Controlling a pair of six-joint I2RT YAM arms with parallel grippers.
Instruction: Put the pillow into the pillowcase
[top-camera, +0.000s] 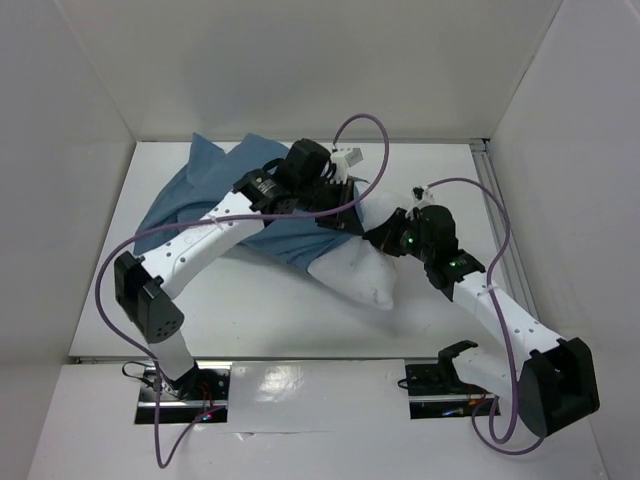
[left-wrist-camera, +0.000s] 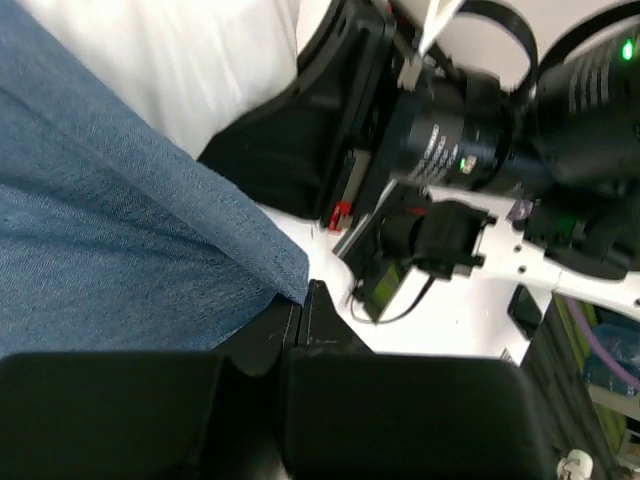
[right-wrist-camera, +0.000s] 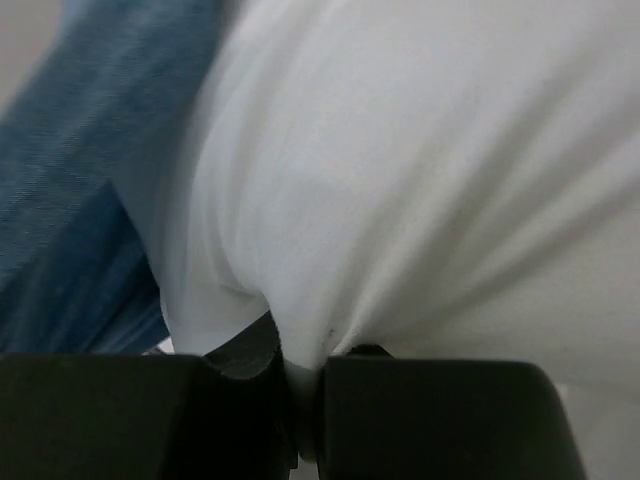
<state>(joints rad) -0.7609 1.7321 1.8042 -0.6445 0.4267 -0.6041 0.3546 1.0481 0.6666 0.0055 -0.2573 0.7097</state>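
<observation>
White tabletop (top-camera: 250, 310), boxed in by plain white walls (top-camera: 330, 70). Large plump white fabric pillow (top-camera: 355, 275) lies centre-right of the overhead frame. Its upper-left part is covered by the wrinkled dusty-blue cloth pillowcase (top-camera: 190, 195), which spreads toward the upper left; cannot tell whether that part is inside or merely under. Left gripper (left-wrist-camera: 300, 325): jaws clenched on the pillowcase hem, bottom centre of its wrist view. Right gripper (right-wrist-camera: 300, 385): jaws pinched on a fold of pillow fabric, bottom centre of its view, blue cloth at left. Small white print on black motor housing (left-wrist-camera: 435, 150), upper right of left wrist view, too blurred to read
</observation>
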